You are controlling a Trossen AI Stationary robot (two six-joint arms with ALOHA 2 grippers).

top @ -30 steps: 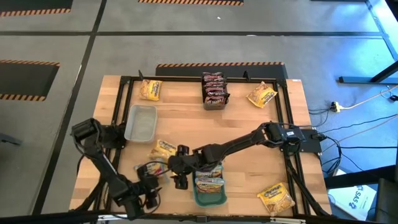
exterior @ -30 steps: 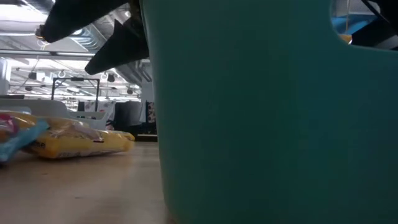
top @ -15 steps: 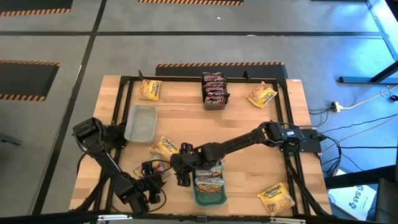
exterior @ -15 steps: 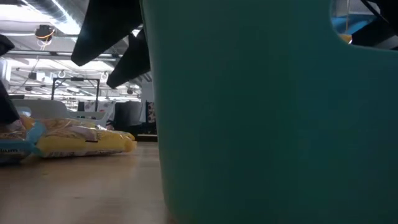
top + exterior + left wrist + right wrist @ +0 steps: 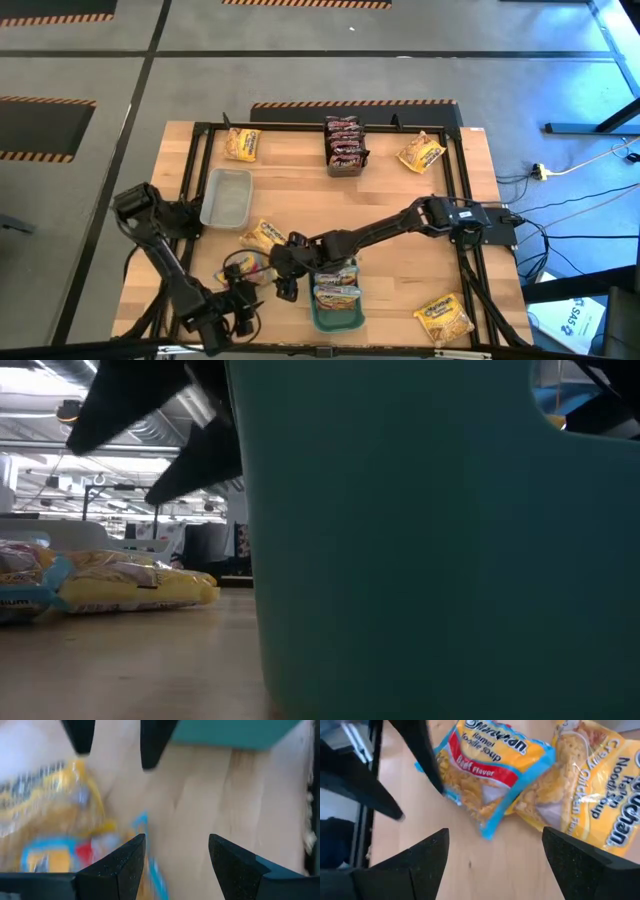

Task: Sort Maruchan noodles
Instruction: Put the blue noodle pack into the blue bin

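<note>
A Maruchan beef packet (image 5: 485, 775), yellow with a red band and blue edges, lies flat on the wood. It partly overlaps a yellow chicken packet (image 5: 592, 795); both also show in the high view (image 5: 245, 267) (image 5: 263, 237). My right gripper (image 5: 495, 865) hovers open above them, just left of the teal tray (image 5: 318, 318), which holds more packets. My left gripper (image 5: 172, 862) is open, raised at the beef packet's near side (image 5: 60, 845). Further packets lie at the table's far edge (image 5: 242, 143) (image 5: 421, 152), with dark ones (image 5: 343, 145) between them. One more (image 5: 443, 318) lies near right. I cannot tell whether my left gripper touches the beef packet. The packet lies flat on the table.
A clear tub (image 5: 226, 197) stands left of centre. The teal tray's wall (image 5: 430, 560) fills most of the low view. A black frame (image 5: 300, 127) runs round the table top. Bare wood (image 5: 400, 190) lies between the tray and the far packets.
In the low view the beef packet's raised blue end has come down, and the packet now lies flat. My right gripper has swung a little toward the table's right and back to the left, staying open.
</note>
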